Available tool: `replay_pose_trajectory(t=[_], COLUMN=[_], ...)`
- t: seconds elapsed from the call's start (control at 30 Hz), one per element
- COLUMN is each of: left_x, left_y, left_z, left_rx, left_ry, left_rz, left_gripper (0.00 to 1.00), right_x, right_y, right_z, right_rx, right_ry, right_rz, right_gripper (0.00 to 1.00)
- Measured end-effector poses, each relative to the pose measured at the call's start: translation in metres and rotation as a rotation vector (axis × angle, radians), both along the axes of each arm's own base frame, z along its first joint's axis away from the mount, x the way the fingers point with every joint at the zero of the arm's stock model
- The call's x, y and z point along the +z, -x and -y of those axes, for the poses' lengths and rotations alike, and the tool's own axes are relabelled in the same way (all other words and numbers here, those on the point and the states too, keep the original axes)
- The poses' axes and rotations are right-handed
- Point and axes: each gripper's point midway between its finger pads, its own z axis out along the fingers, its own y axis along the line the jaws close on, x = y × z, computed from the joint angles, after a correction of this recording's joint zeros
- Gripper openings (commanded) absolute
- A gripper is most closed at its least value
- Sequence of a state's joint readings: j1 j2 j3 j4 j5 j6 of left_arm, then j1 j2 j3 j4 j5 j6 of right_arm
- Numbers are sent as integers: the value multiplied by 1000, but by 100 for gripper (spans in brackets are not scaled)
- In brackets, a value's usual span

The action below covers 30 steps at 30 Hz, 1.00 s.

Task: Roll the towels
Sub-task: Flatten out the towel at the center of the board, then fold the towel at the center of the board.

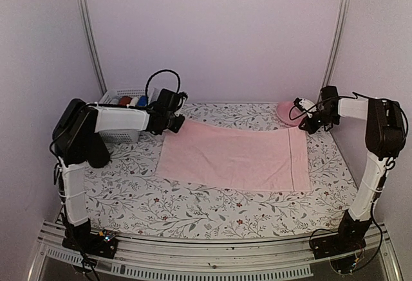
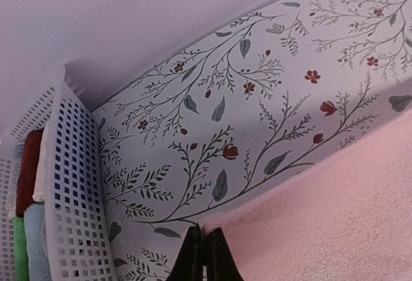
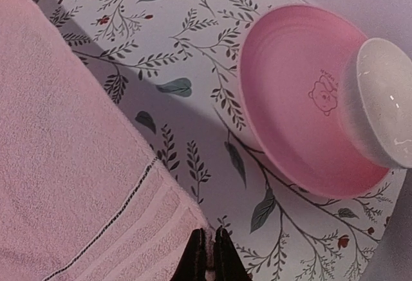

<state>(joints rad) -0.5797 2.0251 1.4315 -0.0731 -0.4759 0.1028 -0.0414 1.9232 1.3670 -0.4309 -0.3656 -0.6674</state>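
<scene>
A pale pink towel (image 1: 232, 155) is held up by its far corners over the flowered tablecloth, long side running left to right. My left gripper (image 1: 177, 123) is shut on its far left corner; in the left wrist view the black fingertips (image 2: 205, 233) pinch the edge of the pink towel (image 2: 335, 217). My right gripper (image 1: 308, 125) is shut on the far right corner. The right wrist view shows the striped hem of the towel (image 3: 64, 165) caught between that gripper's (image 3: 209, 235) closed tips. Both corners sit a little above the table.
A white mesh basket (image 1: 122, 94) stands at the back left, close to my left gripper, holding dark red, white, green and light blue cloths (image 2: 26, 217). A pink saucer (image 3: 296, 101) with a white cup (image 3: 386, 101) sits at the back right, just beyond my right gripper. Walls close in on three sides.
</scene>
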Motion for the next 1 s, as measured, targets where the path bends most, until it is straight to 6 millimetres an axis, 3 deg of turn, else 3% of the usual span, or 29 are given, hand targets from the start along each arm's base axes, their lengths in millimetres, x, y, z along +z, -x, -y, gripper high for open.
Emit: replay_pose_trajectory(t=[0.07,0.2,0.4,0.63,0.8,1.0], left_x=[-23,-50,-36,-27,-33,-10], left_y=[-20,-35,-40,-24,6,39], left_z=[-1,-14,-23,-36,-45,-49], left_rx=[2,-2,-24,-68,-107,-135], left_ry=[-37,-104,-115,-74,-73,-34], left_rz=[-23,-56,-21,-12,-26,8], left_gripper=[0,0,0,0,0,0], right_x=[5,20,24,10,25,32], right_y=[-21,-48,-53,-20,13,53], right_z=[5,10,6,0,-6,-12], right_rx=[-16,-31,-3,104,198,302], right_ry=[21,43,41,80,115,161], right_rz=[43,129,165,151,196,235], right_gripper=[2,2,2,2,2,2])
